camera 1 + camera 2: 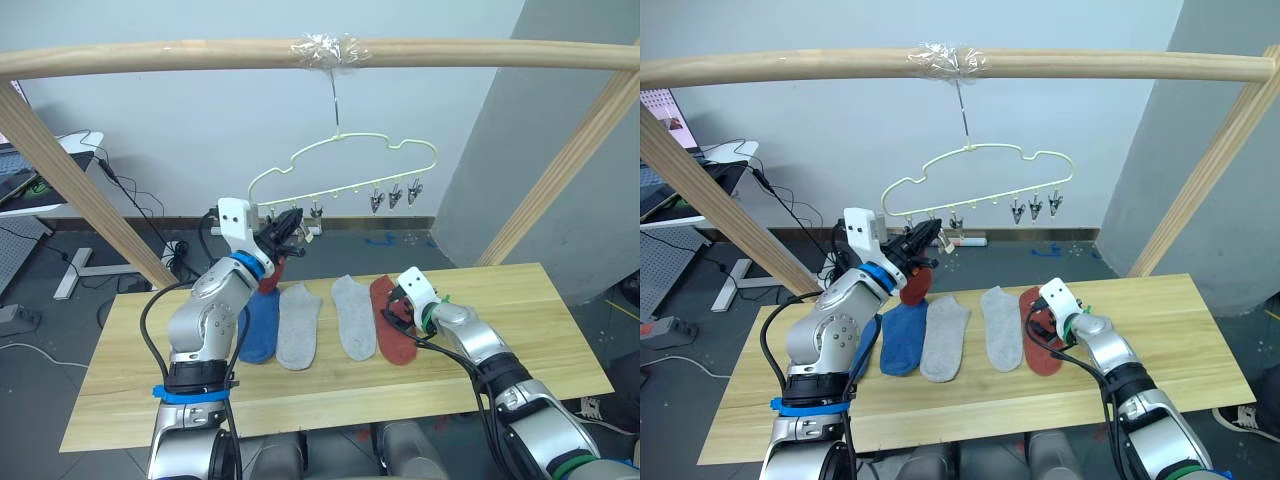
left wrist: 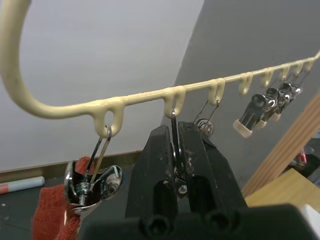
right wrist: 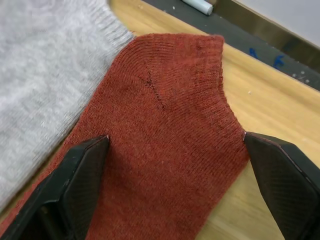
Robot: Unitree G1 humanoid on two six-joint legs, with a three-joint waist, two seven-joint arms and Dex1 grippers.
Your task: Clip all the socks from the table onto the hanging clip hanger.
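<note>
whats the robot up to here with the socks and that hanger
It is hanging socks on a clip hanger that hangs from a wooden rail. The left gripper is shut on a clip on the hanger's lower bar, right beside a clip that already holds a red sock. The right gripper is open, its fingers on either side of another red sock lying on the table. Two blue socks and two grey socks lie there too.

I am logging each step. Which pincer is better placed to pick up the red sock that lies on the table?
The right pincer. It is open, its fingers astride the red sock on the table. The left pincer is up at the clip hanger, shut on a clip.
</note>
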